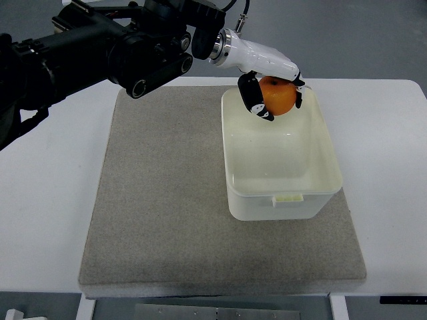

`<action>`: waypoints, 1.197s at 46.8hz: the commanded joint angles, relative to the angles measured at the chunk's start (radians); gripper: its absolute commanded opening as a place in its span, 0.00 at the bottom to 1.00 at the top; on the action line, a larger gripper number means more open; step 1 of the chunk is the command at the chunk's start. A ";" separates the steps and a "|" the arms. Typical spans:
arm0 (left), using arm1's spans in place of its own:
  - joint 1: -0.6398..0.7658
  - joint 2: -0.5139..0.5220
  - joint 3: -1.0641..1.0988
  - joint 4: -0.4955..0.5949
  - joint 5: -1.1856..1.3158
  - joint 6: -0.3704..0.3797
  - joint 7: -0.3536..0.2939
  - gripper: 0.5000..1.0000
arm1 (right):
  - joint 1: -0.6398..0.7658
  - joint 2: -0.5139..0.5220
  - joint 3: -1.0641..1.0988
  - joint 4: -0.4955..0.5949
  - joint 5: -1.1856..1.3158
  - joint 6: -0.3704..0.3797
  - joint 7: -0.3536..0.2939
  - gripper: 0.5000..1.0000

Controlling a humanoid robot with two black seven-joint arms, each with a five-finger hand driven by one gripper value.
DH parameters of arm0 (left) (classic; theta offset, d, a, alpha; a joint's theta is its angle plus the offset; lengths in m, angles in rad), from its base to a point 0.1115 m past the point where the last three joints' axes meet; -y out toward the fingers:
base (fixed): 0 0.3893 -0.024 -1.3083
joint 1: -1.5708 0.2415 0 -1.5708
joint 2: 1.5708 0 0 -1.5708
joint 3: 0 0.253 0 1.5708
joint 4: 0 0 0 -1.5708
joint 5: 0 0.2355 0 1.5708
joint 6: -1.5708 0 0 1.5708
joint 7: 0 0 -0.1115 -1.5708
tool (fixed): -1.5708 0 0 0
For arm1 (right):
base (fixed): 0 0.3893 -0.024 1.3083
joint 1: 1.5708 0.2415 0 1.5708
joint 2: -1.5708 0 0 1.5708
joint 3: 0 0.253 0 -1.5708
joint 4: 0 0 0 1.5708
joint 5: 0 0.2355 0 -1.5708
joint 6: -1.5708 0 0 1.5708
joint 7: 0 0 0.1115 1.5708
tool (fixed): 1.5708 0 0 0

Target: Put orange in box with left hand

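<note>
You see the left robot hand (pixel 270 93) with fingers curled around the orange (pixel 278 95), above the far end of the box (pixel 280 193); the round orange shows no long axis.

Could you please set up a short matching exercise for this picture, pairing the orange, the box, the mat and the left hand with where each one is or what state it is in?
Things:
1. orange
2. box
3. mat
4. left hand

Places or states:
A. lies flat on the white table, under the box
B. held over the far end of the box
C. stands on the mat, nothing lying in it
D. fingers curled around the fruit

Pairs: 1-B, 2-C, 3-A, 4-D
</note>
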 commanded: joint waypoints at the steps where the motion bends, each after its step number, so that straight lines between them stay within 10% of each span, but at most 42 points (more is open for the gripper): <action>1: 0.003 0.000 0.001 -0.016 0.007 0.024 0.000 0.00 | 0.001 0.000 0.000 0.000 0.000 0.000 0.000 0.89; 19: 0.012 0.000 -0.002 -0.042 -0.013 0.050 0.000 0.00 | 0.001 0.000 0.000 0.000 0.000 0.000 0.000 0.89; 37: 0.017 0.000 -0.002 -0.080 -0.015 0.047 0.000 0.71 | 0.001 0.000 0.000 0.000 0.000 0.000 0.000 0.89; 56: 0.015 0.000 -0.010 -0.079 -0.018 0.050 0.000 0.71 | 0.001 0.000 0.000 0.000 0.000 0.000 0.000 0.89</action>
